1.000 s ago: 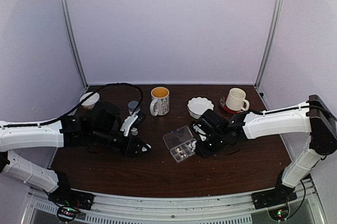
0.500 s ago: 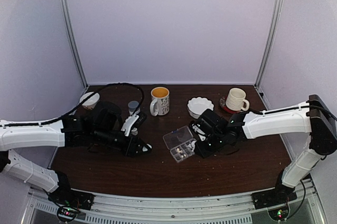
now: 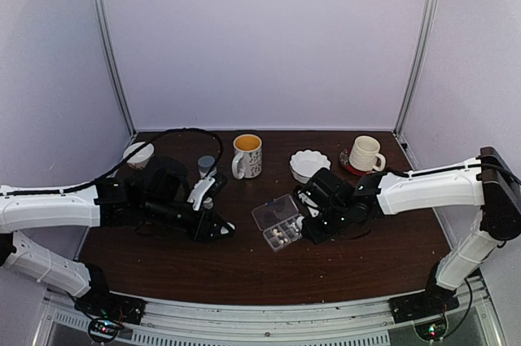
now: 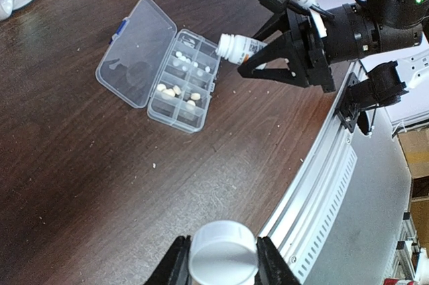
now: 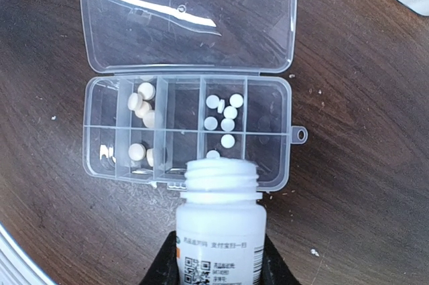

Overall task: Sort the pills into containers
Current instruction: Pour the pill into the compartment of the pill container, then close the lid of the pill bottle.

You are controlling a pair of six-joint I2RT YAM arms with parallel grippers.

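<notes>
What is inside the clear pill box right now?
The pill box shows cream pills in one column of compartments and smaller white pills in another; both end compartments look empty. The white bottle covers the near row's middle, so anything there is hidden.

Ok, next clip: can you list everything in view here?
pill box: one, clear, lid open, table centre
pills: a dozen or more, whitish and tan, in its compartments
bottle: one, white, uncapped, tipped towards the box
cap: one, white, left of the box
yellow-lined mug: one, back centre
cream mug: one, back right, on red coaster
scalloped bowl: one, white, back
small bowl: one, white, back left
small cup: one, grey
table: dark brown
left gripper: shut on cap
right gripper: shut on bottle
</notes>
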